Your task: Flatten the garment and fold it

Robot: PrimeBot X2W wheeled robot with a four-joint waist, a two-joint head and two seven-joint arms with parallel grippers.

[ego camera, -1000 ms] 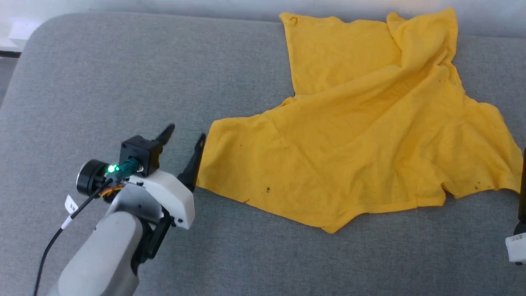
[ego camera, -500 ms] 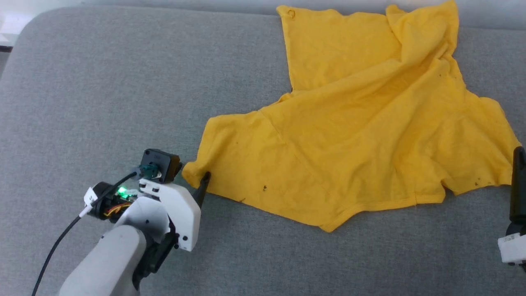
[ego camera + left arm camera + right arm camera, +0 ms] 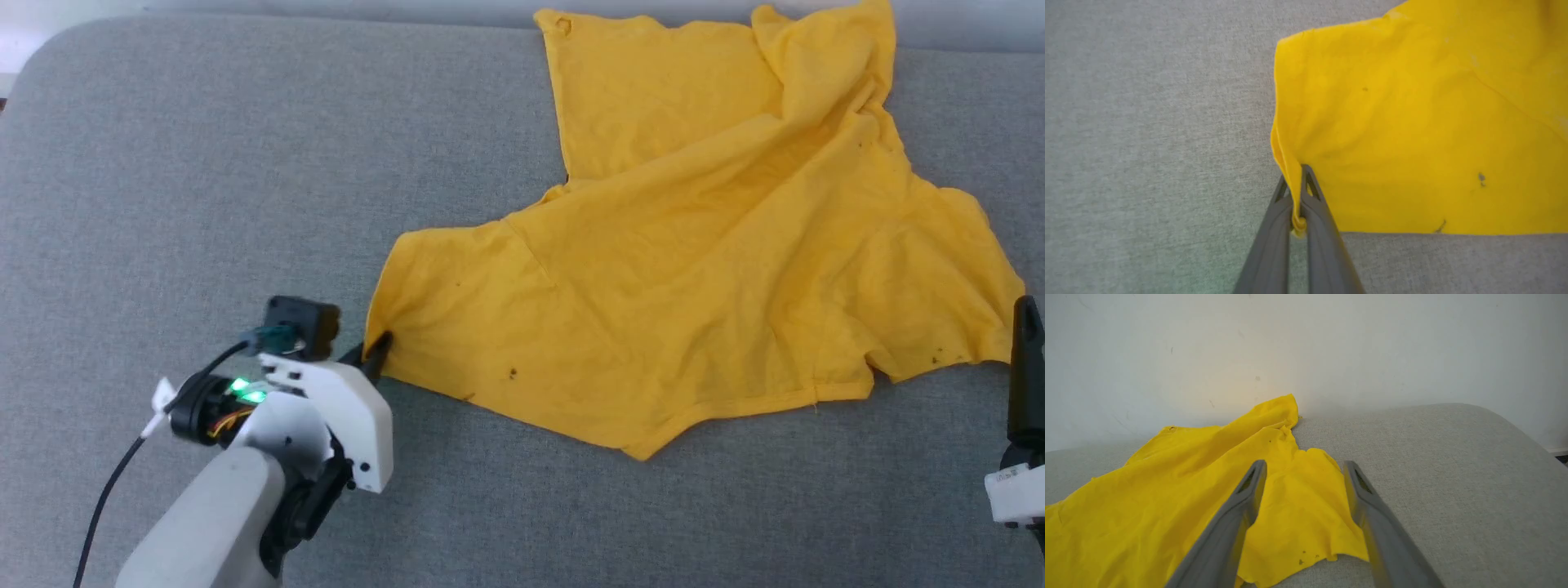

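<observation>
Left wrist view — my left pincer (image 3: 1295,181) pinches a corner of the garment (image 3: 1412,122); it stretches rightward across the grey cushion (image 3: 1147,122), its opposite corner out of view.

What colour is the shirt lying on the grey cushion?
Bright yellow, no print showing; the garment shows best in the head view.
</observation>
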